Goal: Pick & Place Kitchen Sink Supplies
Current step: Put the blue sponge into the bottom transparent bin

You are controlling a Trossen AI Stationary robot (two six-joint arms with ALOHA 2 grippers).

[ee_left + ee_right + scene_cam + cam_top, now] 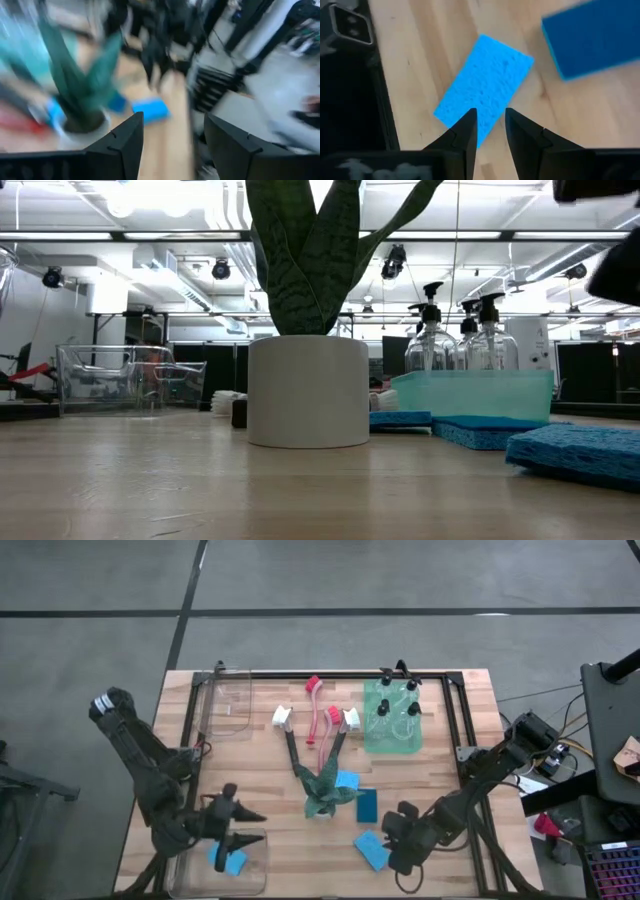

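right gripper (490, 131) hovers over a blue sponge (484, 87) near the plant (325, 790), jaws slightly apart, nothing held. left gripper (240, 828) open above a sponge in the bin (255, 875), farther from the plant.

The left wrist view is smeared by motion: the plant (82, 95) and the blue sponge (151, 110) beside it are soft shapes, and the red patch beside the plant cannot be identified. In the low view the white brush heads show on either side of the plant's pot (308, 390), and its leaves are cut off at the top. In the right wrist view the dark sponge (592, 37) beside the bright one runs past the edge. From above, the right tool (398, 840) covers part of a sponge (372, 850).
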